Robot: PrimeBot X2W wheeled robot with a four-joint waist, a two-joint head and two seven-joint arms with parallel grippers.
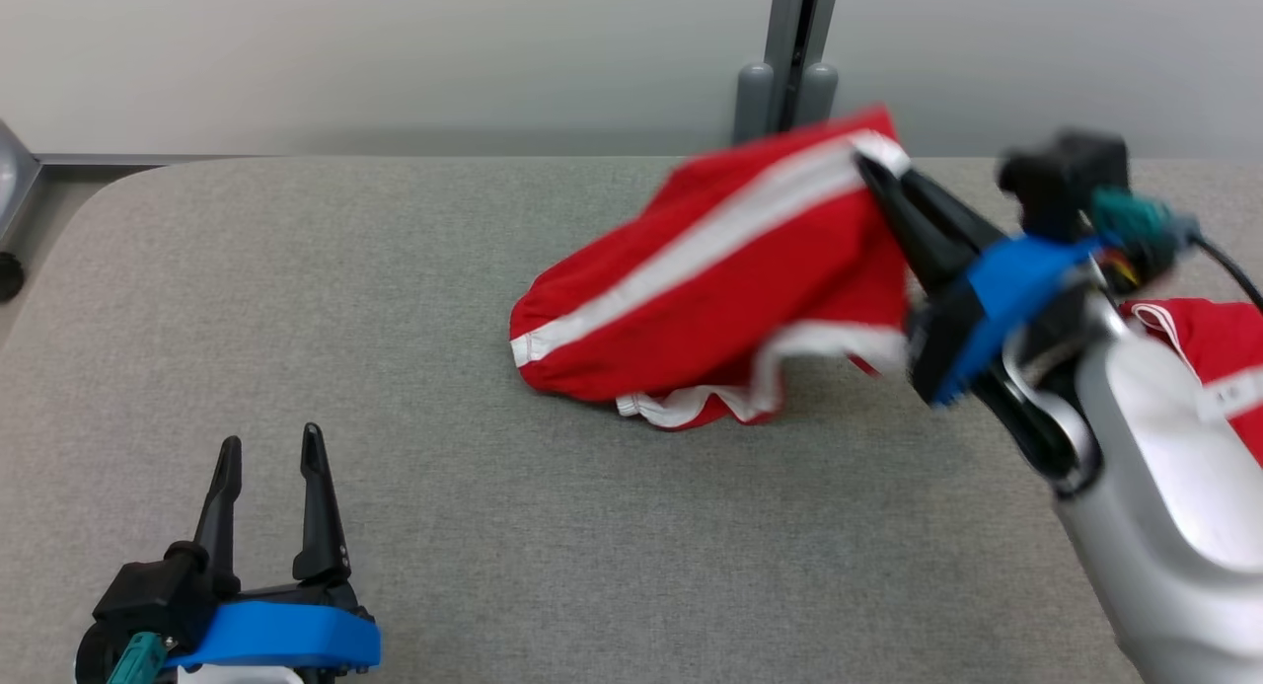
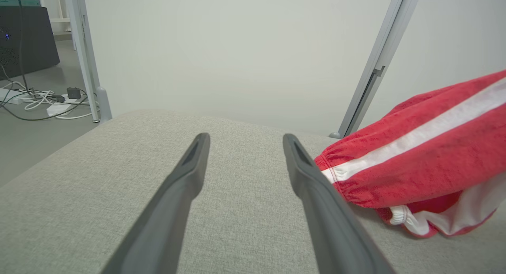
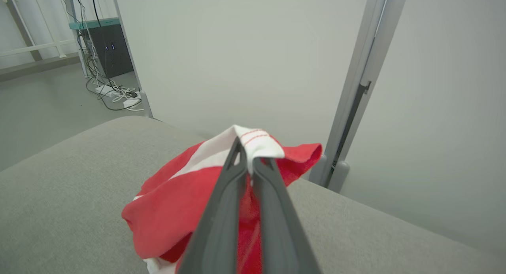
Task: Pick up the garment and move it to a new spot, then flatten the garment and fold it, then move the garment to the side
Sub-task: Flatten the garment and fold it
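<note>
The garment (image 1: 710,289) is a red piece with white stripes and white trim, raised at its upper right corner and trailing down to the grey table (image 1: 296,368). My right gripper (image 1: 873,171) is shut on that white-striped corner, and the right wrist view shows the cloth (image 3: 178,203) pinched at the fingertips (image 3: 247,157). My left gripper (image 1: 268,447) stands open low at the table's front left, well apart from the garment. In the left wrist view the garment (image 2: 427,155) lies just right of the open fingers (image 2: 189,167).
A second red and white cloth (image 1: 1214,358) lies at the table's right edge behind my right forearm. A grey post (image 1: 789,62) stands behind the table against the pale wall. Cables (image 2: 43,102) lie on the floor off the table's left.
</note>
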